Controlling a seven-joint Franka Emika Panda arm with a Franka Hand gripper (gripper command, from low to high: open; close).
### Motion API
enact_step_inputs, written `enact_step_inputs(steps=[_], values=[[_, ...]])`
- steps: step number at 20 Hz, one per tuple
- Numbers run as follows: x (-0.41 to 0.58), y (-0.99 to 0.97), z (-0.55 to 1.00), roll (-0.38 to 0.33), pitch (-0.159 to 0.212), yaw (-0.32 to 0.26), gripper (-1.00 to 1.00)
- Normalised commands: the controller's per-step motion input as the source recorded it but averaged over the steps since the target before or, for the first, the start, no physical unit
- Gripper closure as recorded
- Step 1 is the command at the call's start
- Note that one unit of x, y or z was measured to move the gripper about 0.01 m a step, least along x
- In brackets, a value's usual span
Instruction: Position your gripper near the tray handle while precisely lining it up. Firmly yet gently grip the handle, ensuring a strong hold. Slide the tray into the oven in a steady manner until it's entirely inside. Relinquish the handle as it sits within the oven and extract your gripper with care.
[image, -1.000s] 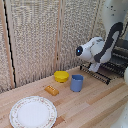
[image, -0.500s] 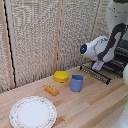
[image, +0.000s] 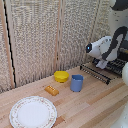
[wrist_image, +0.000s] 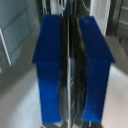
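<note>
In the exterior view my white gripper (image: 103, 63) points down at the front edge of the grey bar tray (image: 116, 65), at that view's right. The tray lies level above the dark hinged door flap (image: 95, 72). The oven (image: 125, 52) is mostly cut off by the frame edge and hidden behind my arm. In the wrist view the two blue fingertips (wrist_image: 50, 70) stand almost together with a thin metal bar of the tray (wrist_image: 68, 45) pinched between them. The gripper (wrist_image: 69, 75) is shut on that bar.
A blue cup (image: 76, 83), a yellow bowl (image: 61, 76) and a small yellow block (image: 51, 90) stand on the wooden table (image: 95, 107) toward the exterior view's left of the door flap. A white patterned plate (image: 33, 111) lies at the front left. Slatted blinds form the back wall.
My gripper has shifted a little toward the exterior view's right, toward the oven, with the tray's bar in it. The cup, bowl, block and plate have not moved.
</note>
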Motion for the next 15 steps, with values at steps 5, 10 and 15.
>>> enact_step_inputs(steps=[5,10,15], values=[[0.022,0.23,0.15,0.014,0.000,-0.004,-1.00],[0.250,0.31,0.21,0.102,0.012,-0.033,-1.00],[0.194,0.45,0.34,0.047,0.000,-0.118,-1.00]])
